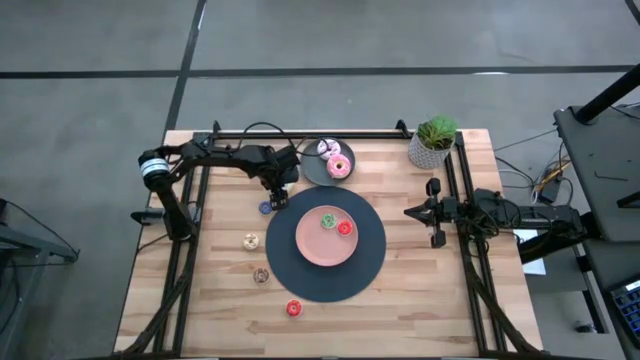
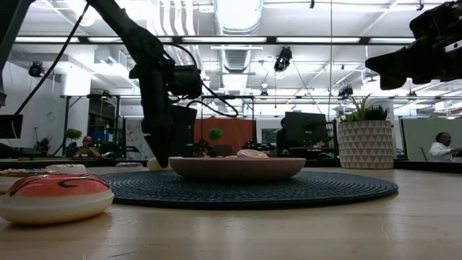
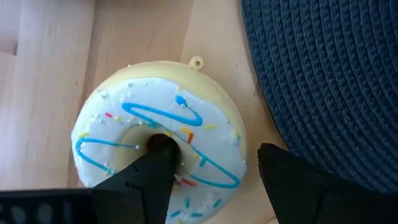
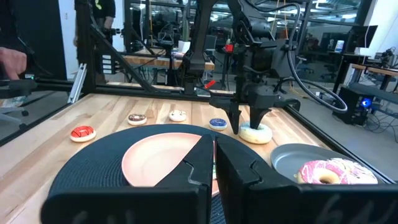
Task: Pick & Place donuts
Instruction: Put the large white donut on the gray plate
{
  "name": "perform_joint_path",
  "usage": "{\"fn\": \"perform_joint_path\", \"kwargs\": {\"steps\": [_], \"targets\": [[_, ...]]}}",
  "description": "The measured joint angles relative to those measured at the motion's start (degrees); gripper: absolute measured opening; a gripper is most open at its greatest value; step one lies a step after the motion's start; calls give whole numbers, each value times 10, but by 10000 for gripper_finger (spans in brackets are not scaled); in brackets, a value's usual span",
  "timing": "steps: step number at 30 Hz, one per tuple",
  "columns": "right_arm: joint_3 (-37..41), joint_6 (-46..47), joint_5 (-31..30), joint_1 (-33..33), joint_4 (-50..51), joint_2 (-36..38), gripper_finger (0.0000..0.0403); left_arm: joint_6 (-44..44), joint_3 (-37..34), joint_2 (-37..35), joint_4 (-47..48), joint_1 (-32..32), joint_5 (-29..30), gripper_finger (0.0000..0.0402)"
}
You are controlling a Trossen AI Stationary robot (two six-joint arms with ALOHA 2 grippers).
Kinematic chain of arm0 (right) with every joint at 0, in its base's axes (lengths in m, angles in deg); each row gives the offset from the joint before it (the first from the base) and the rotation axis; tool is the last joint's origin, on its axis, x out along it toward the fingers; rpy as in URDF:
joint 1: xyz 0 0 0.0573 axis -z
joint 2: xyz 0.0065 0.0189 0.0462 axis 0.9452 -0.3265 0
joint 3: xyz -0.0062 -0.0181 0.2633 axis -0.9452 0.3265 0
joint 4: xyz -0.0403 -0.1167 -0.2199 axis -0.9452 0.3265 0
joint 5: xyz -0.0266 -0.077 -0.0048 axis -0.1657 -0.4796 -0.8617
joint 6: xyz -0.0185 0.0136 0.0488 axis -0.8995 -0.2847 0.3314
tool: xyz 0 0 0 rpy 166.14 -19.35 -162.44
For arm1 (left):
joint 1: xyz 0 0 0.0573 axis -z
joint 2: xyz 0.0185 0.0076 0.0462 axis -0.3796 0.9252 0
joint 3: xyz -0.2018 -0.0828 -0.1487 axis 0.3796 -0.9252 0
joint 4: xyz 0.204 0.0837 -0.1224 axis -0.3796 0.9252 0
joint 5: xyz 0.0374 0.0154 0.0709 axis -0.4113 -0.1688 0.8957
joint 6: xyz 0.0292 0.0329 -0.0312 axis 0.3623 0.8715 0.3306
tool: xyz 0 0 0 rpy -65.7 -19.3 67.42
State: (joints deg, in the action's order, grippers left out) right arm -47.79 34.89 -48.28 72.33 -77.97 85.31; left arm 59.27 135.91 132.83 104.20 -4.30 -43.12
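I had the left gripper (image 1: 279,196) down over the cream donut (image 3: 158,140) with blue icing lines, on the wood just beside the dark round mat (image 1: 372,262). Its fingers (image 3: 152,180) were half open, one in the donut's hole, the other outside the ring. Two tiny donuts (image 1: 336,224) lay on the pink plate (image 1: 310,248), two pink ones on the small grey plate (image 4: 286,158). The right gripper (image 1: 432,213) waited at the table's right side, fingers closed together.
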Motion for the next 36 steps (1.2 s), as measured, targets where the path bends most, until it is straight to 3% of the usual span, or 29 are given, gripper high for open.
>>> {"fn": "perform_joint_path", "kwargs": {"steps": [10, 25, 36], "targets": [[0, 0, 0, 0, 0, 0, 8, 0, 0, 0, 0, 0, 16, 197], [0, 0, 0, 0, 0, 0, 8, 0, 0, 0, -4, 0, 23, 117], [0, 0, 0, 0, 0, 0, 8, -11, 5, 0, -2, 0, 23, 111]]}}
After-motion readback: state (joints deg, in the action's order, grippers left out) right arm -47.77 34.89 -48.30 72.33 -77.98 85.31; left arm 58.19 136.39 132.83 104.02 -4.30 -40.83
